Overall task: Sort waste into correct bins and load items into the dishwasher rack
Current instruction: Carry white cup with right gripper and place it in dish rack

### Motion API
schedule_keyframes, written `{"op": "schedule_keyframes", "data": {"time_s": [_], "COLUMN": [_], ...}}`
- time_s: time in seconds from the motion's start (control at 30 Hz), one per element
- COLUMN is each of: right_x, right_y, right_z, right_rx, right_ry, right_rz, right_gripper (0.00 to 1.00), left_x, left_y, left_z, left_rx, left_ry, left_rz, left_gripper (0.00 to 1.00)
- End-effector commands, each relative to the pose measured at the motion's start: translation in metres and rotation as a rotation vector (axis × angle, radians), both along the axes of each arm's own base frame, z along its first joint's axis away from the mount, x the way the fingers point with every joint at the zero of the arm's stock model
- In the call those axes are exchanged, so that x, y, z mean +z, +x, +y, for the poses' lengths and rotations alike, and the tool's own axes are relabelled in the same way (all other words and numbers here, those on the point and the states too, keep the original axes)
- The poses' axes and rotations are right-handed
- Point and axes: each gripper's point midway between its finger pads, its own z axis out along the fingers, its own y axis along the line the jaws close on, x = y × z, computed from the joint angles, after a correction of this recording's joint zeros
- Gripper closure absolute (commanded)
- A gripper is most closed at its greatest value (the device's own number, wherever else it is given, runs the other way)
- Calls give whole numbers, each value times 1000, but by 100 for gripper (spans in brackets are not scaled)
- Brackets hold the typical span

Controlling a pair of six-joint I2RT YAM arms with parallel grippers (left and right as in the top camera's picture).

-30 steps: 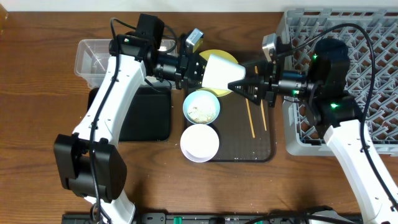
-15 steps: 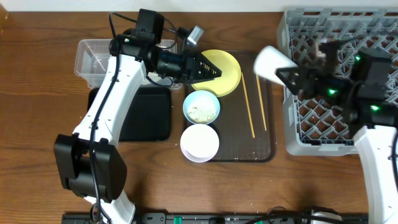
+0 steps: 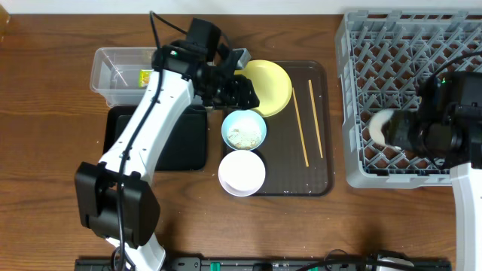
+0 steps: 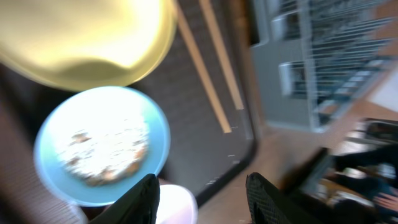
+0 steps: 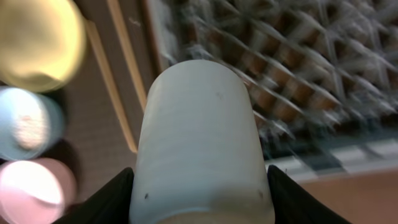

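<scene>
**Operator:** Where was the cup?

**Describer:** Your right gripper (image 5: 202,202) was clamped on the white cup (image 5: 200,143), with one finger on each side of it. From overhead the cup showed as a white blur over the left part of the grey rack (image 3: 361,45) — whether it touched the grid, I couldn't tell.

**Operator:** And the left side?

**Describer:** Your left gripper (image 4: 202,199) stood partly open with nothing between its fingers. It hung over the brown tray (image 3: 290,179), at the left edge of the yellow plate (image 3: 271,86) and just behind the blue bowl (image 3: 244,129), which held white rice scraps. The white bowl (image 3: 242,172) sat in front of the blue one. Two chopsticks (image 3: 301,132) lay side by side on the tray's right half. At the far left, the clear tub (image 3: 105,83) held a green-and-yellow wrapper (image 3: 146,76) — the black tray (image 3: 187,141) lay just in front of it.
</scene>
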Motion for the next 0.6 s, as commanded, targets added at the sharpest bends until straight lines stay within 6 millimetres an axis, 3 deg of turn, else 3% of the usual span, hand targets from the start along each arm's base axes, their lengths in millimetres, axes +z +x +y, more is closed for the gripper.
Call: {"op": "schedule_keyframes", "data": {"time_s": [0.0, 0.17, 0.57], "right_x": [-8, -30, -89], "right_y": [-5, -2, 2], "right_z": [-21, -23, -23], "right_rx": [-42, -40, -24], "right_ry": [-103, -103, -77], "right_rz": [72, 168, 410], "right_gripper": [51, 51, 47], "left_x": [-1, -6, -9], "left_y": [8, 6, 2], "left_z": [15, 14, 10], "left_rx": [37, 27, 11], "left_ry": [164, 260, 307], "left_rz": [-88, -126, -144], "left_gripper": [51, 51, 51]}}
